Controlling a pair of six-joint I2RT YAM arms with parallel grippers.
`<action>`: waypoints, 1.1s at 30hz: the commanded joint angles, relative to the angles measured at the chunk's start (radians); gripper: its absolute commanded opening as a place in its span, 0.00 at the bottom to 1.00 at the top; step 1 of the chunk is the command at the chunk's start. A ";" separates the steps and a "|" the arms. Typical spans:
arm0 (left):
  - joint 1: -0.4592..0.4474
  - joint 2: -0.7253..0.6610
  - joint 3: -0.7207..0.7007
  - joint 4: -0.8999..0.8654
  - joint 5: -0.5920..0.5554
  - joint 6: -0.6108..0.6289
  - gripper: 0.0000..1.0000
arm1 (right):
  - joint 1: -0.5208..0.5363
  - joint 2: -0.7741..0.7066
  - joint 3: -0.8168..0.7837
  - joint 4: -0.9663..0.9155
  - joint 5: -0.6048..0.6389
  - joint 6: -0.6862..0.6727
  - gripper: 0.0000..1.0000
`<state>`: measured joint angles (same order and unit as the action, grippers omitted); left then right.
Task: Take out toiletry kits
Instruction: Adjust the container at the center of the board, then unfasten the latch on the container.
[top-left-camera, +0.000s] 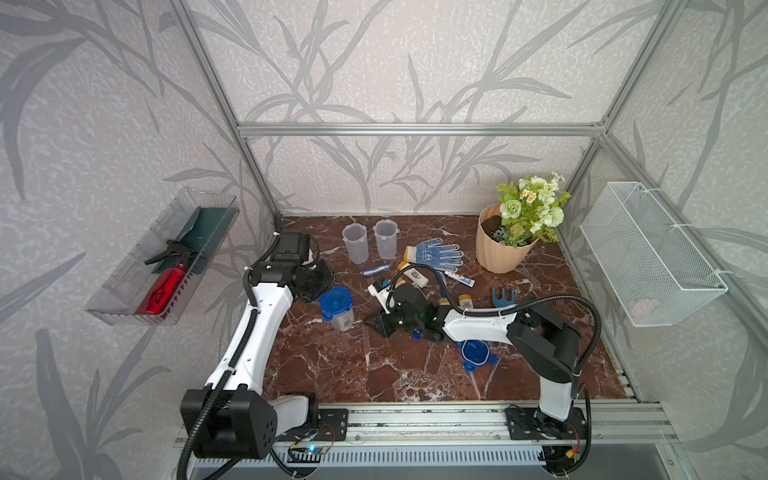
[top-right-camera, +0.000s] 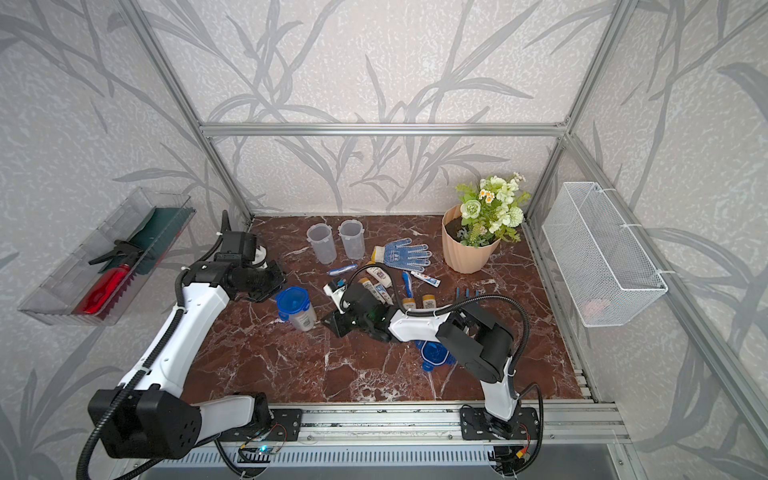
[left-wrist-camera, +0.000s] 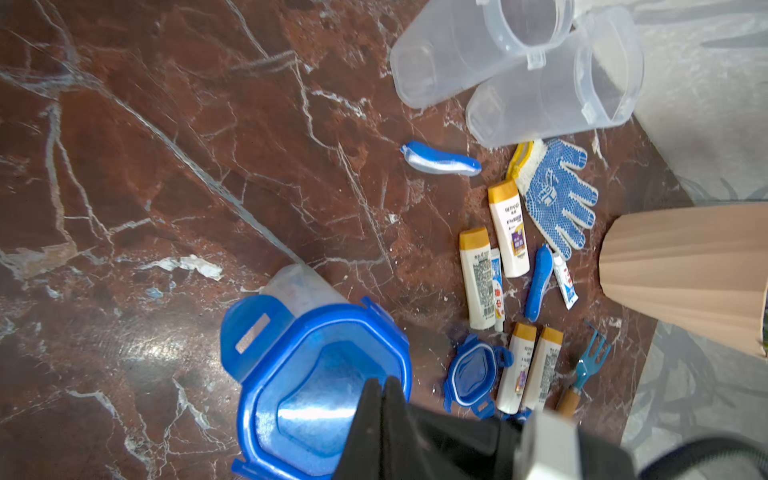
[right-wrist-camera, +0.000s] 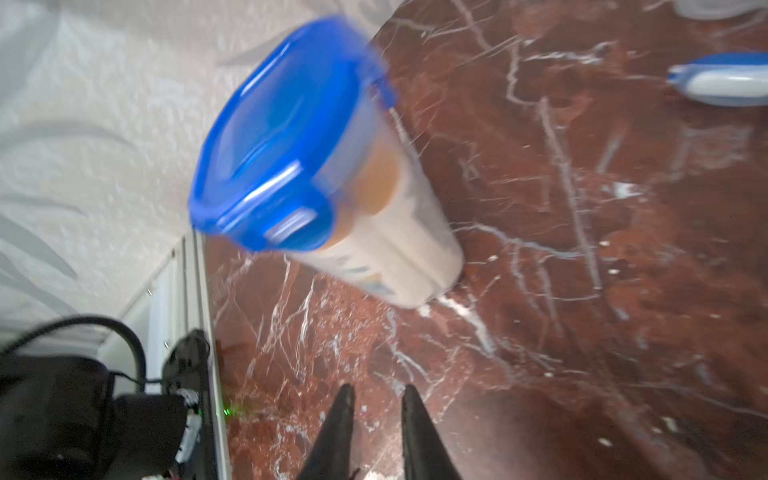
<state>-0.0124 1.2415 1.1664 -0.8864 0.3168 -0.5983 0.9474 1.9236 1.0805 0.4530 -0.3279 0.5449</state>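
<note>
lidded cup (right-wrist-camera: 328, 174) upright ahead of rt jaws, apart; jaws part-open.

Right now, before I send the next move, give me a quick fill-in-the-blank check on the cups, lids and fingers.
1. At the back, ___ empty cups stand without lids.
2. The full cup has a ___ lid on it.
3. The right fingers stand apart and hold ___.
4. A loose lid lies on the table, partly under the ___ arm.

Missing words: two; blue; nothing; right
</note>
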 joint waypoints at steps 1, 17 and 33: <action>-0.006 -0.031 -0.036 0.012 0.066 0.026 0.00 | -0.040 0.022 -0.029 0.264 -0.125 0.188 0.33; -0.011 -0.030 -0.194 0.035 0.070 0.051 0.00 | -0.007 0.158 0.035 0.538 -0.207 0.431 0.46; -0.012 -0.036 -0.226 -0.019 -0.022 0.048 0.00 | 0.001 0.236 0.091 0.635 -0.235 0.541 0.46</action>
<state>-0.0261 1.1912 0.9985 -0.8028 0.4030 -0.5602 0.9447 2.1410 1.1439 1.0058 -0.5438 1.0607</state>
